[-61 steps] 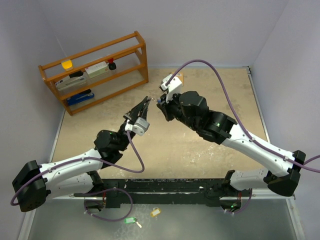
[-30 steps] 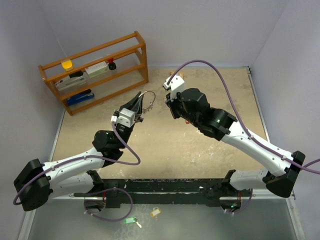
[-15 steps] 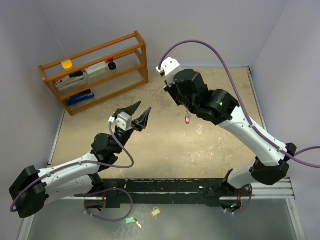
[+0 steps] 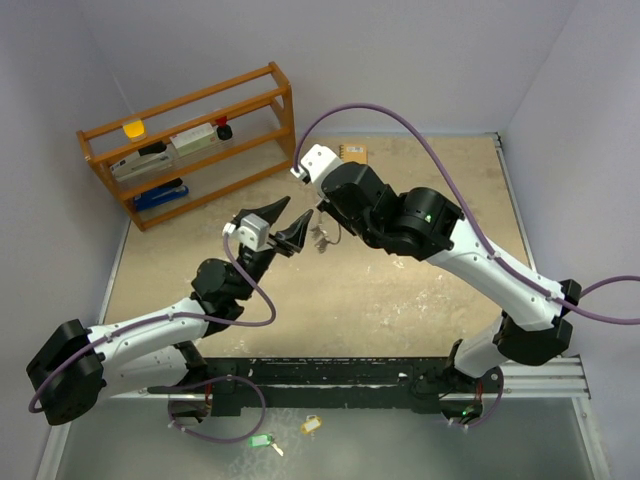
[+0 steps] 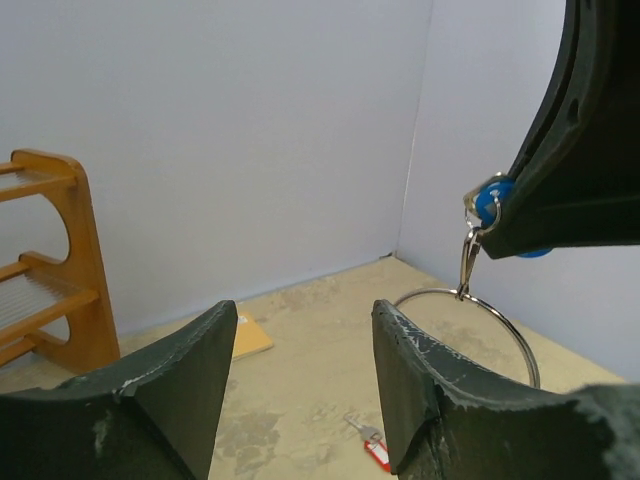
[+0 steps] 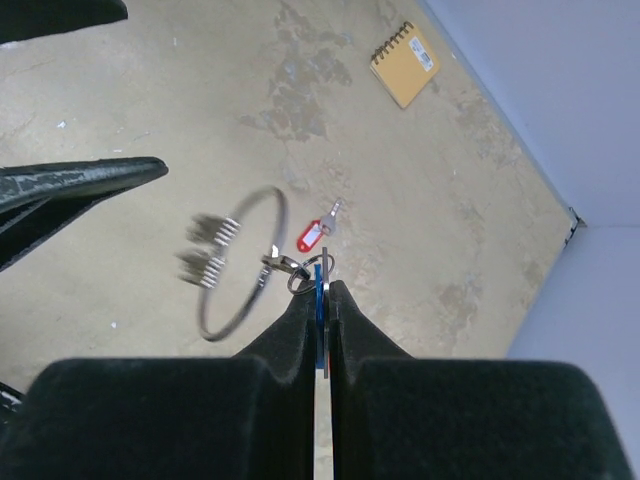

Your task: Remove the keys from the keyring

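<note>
Pinching one blue key (image 6: pixel 318 322), the right hand (image 6: pixel 322 290) dangles one keyring (image 6: pixel 207 266).

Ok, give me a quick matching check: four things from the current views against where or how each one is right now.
Things:
1. red-tagged key
2. blue-tagged key
3. keyring
4. left gripper

States:
A. open, holding nothing
B. hanging in the air below a tag
C. lying on the table
D. pinched in the right gripper

Pairs: 1-C, 2-D, 3-B, 4-A.
</note>
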Controlling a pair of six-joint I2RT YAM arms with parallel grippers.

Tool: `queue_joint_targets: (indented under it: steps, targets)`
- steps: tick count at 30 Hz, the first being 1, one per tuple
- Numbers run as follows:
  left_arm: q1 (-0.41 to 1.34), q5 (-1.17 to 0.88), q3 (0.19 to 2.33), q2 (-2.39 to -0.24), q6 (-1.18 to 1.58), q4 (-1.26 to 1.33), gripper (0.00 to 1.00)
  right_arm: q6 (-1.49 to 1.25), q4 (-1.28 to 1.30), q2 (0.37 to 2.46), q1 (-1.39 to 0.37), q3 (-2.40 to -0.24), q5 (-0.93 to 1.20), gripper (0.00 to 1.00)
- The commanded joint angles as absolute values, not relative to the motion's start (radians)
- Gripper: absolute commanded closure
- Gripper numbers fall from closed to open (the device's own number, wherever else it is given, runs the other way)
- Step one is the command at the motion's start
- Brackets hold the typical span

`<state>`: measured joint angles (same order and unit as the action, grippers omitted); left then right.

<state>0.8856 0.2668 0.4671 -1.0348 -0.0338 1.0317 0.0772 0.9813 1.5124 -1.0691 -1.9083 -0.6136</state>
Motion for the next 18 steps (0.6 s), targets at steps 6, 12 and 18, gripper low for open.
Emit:
queue_joint_targets:
  steps: [6, 12, 18]
  targets:
    - [0.883, 0.172, 0.455, -1.04, 0.086, 1.227, 0.41, 0.065, 0.921, 1.466, -1.087, -1.881, -0.674, 1.0]
    - [0.894, 0.125, 0.455, -1.092, 0.101, 1.265, 0.37, 0.069, 0.897, 1.471, -1.093, -1.872, -0.679, 1.0]
    - [0.906, 0.11, 0.453, -1.132, 0.065, 1.288, 0.33, 0.069, 0.891, 1.481, -1.097, -1.872, -0.68, 1.0]
